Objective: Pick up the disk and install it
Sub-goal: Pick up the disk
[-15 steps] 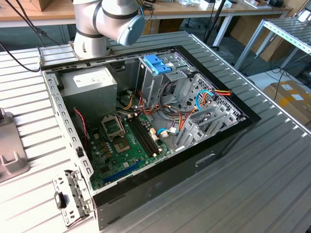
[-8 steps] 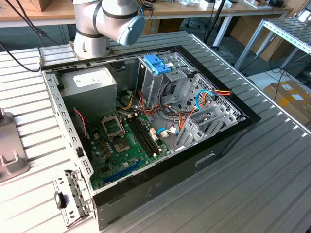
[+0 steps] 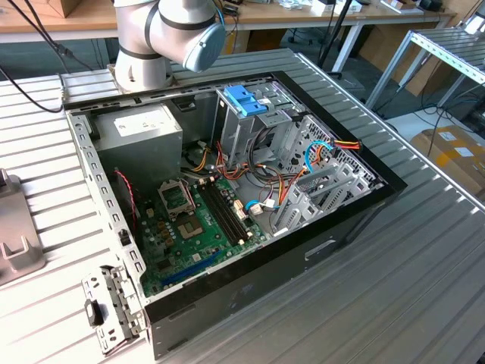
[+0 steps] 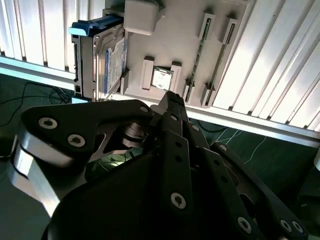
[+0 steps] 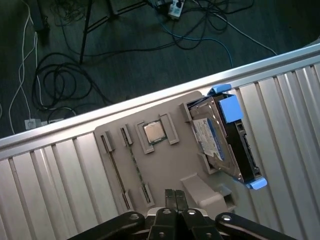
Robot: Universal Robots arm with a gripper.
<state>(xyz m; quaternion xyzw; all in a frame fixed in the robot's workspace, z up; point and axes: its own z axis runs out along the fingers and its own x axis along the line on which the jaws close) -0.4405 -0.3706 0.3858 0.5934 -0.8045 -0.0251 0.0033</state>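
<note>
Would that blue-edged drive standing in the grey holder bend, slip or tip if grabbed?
Likely rigid: the disk looks metal-bodied. Its smooth flat faces may be slippery. Standing on edge in the grey holder, it could tip if pushed sideways.

Your silver robot arm with a pale blue joint cap (image 3: 163,34) stands at the far edge of the ribbed aluminium table (image 3: 409,288). Before it lies an open black computer case (image 3: 250,296). Inside are a green motherboard (image 3: 193,235), a grey metal box with a white sticker (image 3: 140,136) and an upright metal cage with a blue plastic top (image 3: 246,102). A loose perforated metal bracket (image 3: 110,307) lies just beside the case's near corner, on the exterior view's left.
</note>
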